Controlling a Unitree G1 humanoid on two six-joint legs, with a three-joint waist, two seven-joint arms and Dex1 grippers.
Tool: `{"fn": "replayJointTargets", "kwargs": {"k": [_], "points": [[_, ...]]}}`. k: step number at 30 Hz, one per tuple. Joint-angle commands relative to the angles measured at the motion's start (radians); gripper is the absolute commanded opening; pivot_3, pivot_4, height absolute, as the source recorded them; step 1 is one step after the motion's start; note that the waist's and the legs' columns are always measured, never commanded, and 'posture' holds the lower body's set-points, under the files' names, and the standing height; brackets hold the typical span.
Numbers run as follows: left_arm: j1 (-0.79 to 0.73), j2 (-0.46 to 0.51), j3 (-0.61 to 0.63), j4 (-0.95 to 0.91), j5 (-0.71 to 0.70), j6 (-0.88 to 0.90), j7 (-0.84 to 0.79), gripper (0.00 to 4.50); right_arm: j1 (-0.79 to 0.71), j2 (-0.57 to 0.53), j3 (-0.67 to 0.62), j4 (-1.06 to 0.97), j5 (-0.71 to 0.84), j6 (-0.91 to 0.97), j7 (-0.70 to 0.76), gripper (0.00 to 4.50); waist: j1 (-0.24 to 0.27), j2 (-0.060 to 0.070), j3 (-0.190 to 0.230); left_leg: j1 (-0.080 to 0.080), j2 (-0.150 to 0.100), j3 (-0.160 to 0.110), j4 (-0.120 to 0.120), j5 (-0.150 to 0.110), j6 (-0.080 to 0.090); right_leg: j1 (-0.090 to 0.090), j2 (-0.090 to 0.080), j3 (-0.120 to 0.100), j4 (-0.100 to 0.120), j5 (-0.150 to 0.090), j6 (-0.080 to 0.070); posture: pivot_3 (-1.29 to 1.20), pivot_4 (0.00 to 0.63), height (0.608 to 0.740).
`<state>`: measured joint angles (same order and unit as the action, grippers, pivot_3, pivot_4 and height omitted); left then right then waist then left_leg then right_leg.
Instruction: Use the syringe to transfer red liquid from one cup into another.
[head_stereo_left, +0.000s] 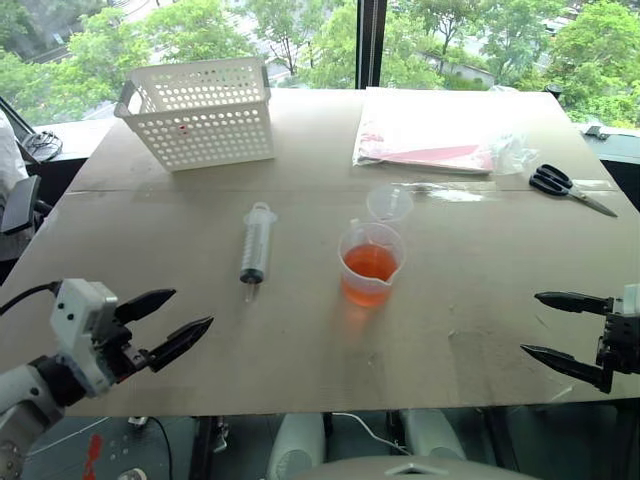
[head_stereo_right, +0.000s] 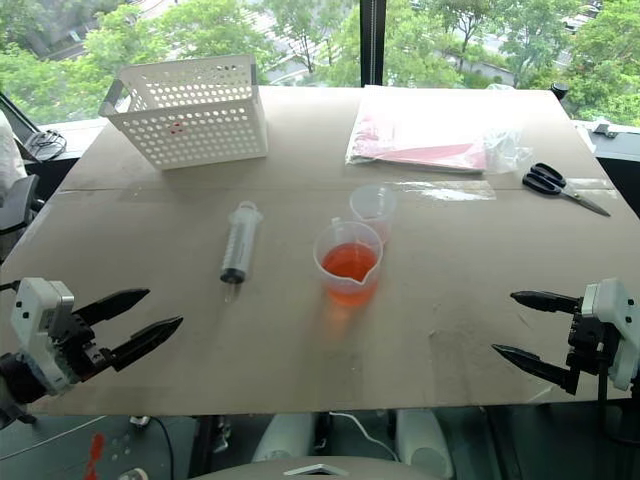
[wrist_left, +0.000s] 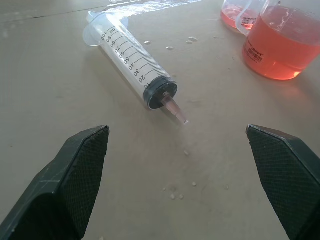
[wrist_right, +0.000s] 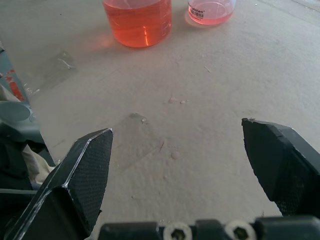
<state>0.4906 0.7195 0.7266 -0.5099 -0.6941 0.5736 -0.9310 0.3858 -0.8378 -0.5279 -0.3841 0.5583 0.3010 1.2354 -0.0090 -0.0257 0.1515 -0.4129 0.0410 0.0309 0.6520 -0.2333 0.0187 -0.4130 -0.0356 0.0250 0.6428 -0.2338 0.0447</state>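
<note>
The syringe (head_stereo_left: 256, 246) is found lying flat on the bench (head_stereo_left: 470, 320), nozzle toward the robot, just left of the big cup (head_stereo_left: 371, 264) and well apart from both claws. It is judged light, rigid and smooth, apt to roll; a hold across the mid-barrel is advised, with the plunger end left free. The plunger is seen fully pushed in. The big cup is about half filled with red liquid (head_stereo_left: 369, 266); it is judged easy to tip and spill. The small cup (head_stereo_left: 389, 203) stands just behind it, touching or nearly so, with a shallow red layer at its base. Droplets are noted on the bench near the nozzle. The left claw (head_stereo_left: 170, 320) is spread wide and empty, aimed toward the syringe. The right claw (head_stereo_left: 562, 330) is likewise wide and empty. A white basket (head_stereo_left: 200, 110), a plastic bag (head_stereo_left: 430, 135) and scissors (head_stereo_left: 565, 187) lie farther back.
</note>
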Motion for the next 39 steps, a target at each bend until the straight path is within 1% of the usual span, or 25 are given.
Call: {"fn": "replayJointTargets", "kwargs": {"k": [1, 4, 9, 11, 12, 13, 15, 16, 17, 18, 20, 22, 25, 29, 32, 34, 38, 39], "points": [[-0.034, 0.018, 0.002, -0.015, -0.025, 0.016, 0.034, 4.50, -0.045, 0.013, -0.015, -0.029, 0.042, 0.000, -0.038, 4.47, 0.000, 0.000, 0.000, 0.000, 0.000, 0.000, 0.000, 0.000, 0.000, 0.000, 0.000, 0.000, 0.000, 0.000, 0.000, 0.00, 0.150, 0.740], [-0.116, 0.029, 0.005, -0.038, -0.100, 0.102, 0.115, 4.50, -0.123, 0.025, 0.010, -0.052, 0.099, 0.040, -0.080, 4.47, 0.001, 0.000, 0.000, 0.001, 0.000, -0.001, 0.001, 0.000, 0.000, 0.000, 0.000, 0.000, 0.001, 0.000, 0.000, 0.00, 0.150, 0.740], [-0.339, 0.049, 0.006, -0.064, -0.261, 0.298, 0.406, 4.50, -0.187, 0.011, -0.006, -0.093, 0.231, 0.092, -0.057, 4.47, 0.008, 0.000, 0.000, 0.000, 0.000, -0.002, 0.001, 0.000, 0.000, 0.001, 0.001, -0.001, 0.001, 0.002, -0.002, 0.00, 0.150, 0.740], [-0.460, 0.068, -0.001, -0.040, -0.356, 0.447, 0.617, 4.50, -0.212, -0.011, -0.007, -0.101, 0.249, 0.100, -0.046, 4.47, 0.008, 0.000, 0.000, -0.001, 0.000, -0.003, 0.001, 0.000, 0.000, 0.001, 0.001, 0.000, 0.001, 0.003, -0.003, 0.00, 0.150, 0.740], [-0.535, 0.095, -0.017, -0.020, -0.379, 0.562, 0.726, 4.50, -0.228, -0.024, -0.010, -0.109, 0.265, 0.110, -0.045, 4.47, 0.008, 0.000, 0.000, -0.001, 0.000, -0.003, 0.001, 0.000, 0.000, 0.001, 0.001, 0.000, 0.001, 0.003, -0.002, 0.00, 0.150, 0.740], [-0.638, 0.114, -0.053, 0.039, -0.485, 0.646, 0.869, 4.50, -0.253, -0.042, -0.017, -0.122, 0.295, 0.123, -0.045, 4.47, 0.010, -0.001, 0.002, -0.001, -0.001, -0.003, 0.001, 0.000, 0.000, 0.001, 0.001, 0.000, 0.001, 0.004, -0.001, 0.00, 0.150, 0.740], [-0.857, 0.109, -0.122, 0.178, -0.618, 0.782, 1.099, 4.50, -0.298, -0.073, -0.030, -0.146, 0.354, 0.152, -0.048, 4.47, 0.020, -0.002, 0.003, -0.001, -0.001, -0.007, 0.002, 0.000, 0.001, 0.002, 0.001, -0.003, 0.002, 0.005, 0.002, 0.00, 0.150, 0.740], [-0.930, 0.117, -0.166, 0.270, -0.734, 0.794, 1.220, 4.50, -0.316, -0.085, -0.032, -0.156, 0.374, 0.162, -0.051, 4.47, 0.023, -0.002, 0.003, 0.000, -0.002, -0.008, 0.003, 0.000, 0.001, 0.003, 0.002, -0.004, 0.003, 0.005, 0.002, 0.00, 0.150, 0.740], [-0.995, 0.157, -0.246, 0.393, -0.880, 0.800, 1.340, 4.50, -0.335, -0.095, -0.031, -0.164, 0.389, 0.167, -0.050, 4.47, 0.023, -0.003, 0.003, 0.001, -0.003, -0.009, 0.003, 0.000, 0.001, 0.005, 0.002, -0.005, 0.004, 0.003, 0.005, 0.00, 0.150, 0.740], [-1.074, 0.185, -0.313, 0.516, -0.938, 0.860, 1.389, 4.50, -0.352, -0.105, -0.028, -0.170, 0.402, 0.172, -0.047, 4.47, 0.023, -0.004, 0.003, 0.002, -0.002, -0.009, 0.003, 0.000, 0.000, 0.006, 0.002, -0.006, 0.003, 0.003, 0.005, 0.00, 0.150, 0.740], [-1.211, 0.235, -0.445, 0.693, -0.993, 0.963, 1.400, 4.50, -0.382, -0.120, -0.019, -0.177, 0.419, 0.176, -0.043, 4.47, 0.020, -0.004, 0.003, 0.003, -0.003, -0.009, 0.003, 0.000, 0.000, 0.006, 0.002, -0.006, 0.004, 0.004, 0.003, 0.00, 0.150, 0.740], [-1.343, 0.224, -0.539, 0.814, -0.956, 1.014, 1.434, 4.50, -0.430, -0.136, -0.006, -0.170, 0.429, 0.177, -0.041, 4.47, 0.018, -0.004, 0.004, 0.000, -0.004, -0.009, 0.002, 0.000, 0.000, 0.004, 0.002, -0.005, 0.004, 0.005, 0.001, 0.00, 0.150, 0.740], [-1.510, 0.180, -0.664, 0.939, -0.823, 1.041, 1.456, 4.50, -0.497, -0.154, 0.004, -0.161, 0.447, 0.184, -0.041, 4.47, 0.021, -0.005, 0.005, -0.002, -0.005, -0.009, 0.002, 0.000, 0.000, 0.003, 0.002, -0.006, 0.003, 0.005, 0.001, 0.00, 0.150, 0.740], [-1.629, 0.114, -0.765, 1.040, -0.665, 1.041, 1.435, 4.50, -0.510, -0.164, 0.007, -0.147, 0.421, 0.171, -0.012, 4.47, 0.022, -0.005, 0.005, -0.002, -0.005, -0.009, 0.001, 0.001, 0.000, 0.003, 0.001, -0.007, 0.003, 0.005, 0.001, 0.00, 0.150, 0.740], [-1.646, 0.059, -0.776, 1.082, -0.530, 1.041, 1.419, 4.50, -0.508, -0.161, 0.008, -0.138, 0.407, 0.165, -0.002, 4.47, 0.022, -0.005, 0.005, -0.002, -0.005, -0.008, 0.001, 0.001, -0.001, 0.003, 0.001, -0.007, 0.003, 0.005, 0.001, 0.00, 0.150, 0.740], [-1.643, 0.018, -0.758, 1.105, -0.449, 1.041, 1.400, 4.50, -0.514, -0.155, 0.011, -0.140, 0.411, 0.169, -0.012, 4.47, 0.021, -0.005, 0.005, -0.002, -0.006, -0.008, 0.001, 0.001, -0.001, 0.003, 0.001, -0.007, 0.003, 0.005, 0.001, 0.00, 0.150, 0.740], [-1.624, -0.062, -0.723, 1.125, -0.336, 1.041, 1.345, 4.50, -0.534, -0.144, 0.012, -0.139, 0.441, 0.186, -0.038, 4.47, 0.021, -0.006, 0.005, -0.003, -0.006, -0.008, 0.002, 0.001, -0.001, 0.003, 0.001, -0.007, 0.003, 0.005, 0.001, 0.00, 0.150, 0.740], [-1.617, -0.073, -0.716, 1.126, -0.314, 1.041, 1.332, 3.99, -0.543, -0.144, 0.011, -0.138, 0.456, 0.196, -0.049, 4.50, 0.021, -0.006, 0.005, -0.003, -0.006, -0.008, 0.002, 0.001, -0.001, 0.003, 0.001, -0.007, 0.003, 0.005, 0.001, 0.00, 0.150, 0.740]]}}
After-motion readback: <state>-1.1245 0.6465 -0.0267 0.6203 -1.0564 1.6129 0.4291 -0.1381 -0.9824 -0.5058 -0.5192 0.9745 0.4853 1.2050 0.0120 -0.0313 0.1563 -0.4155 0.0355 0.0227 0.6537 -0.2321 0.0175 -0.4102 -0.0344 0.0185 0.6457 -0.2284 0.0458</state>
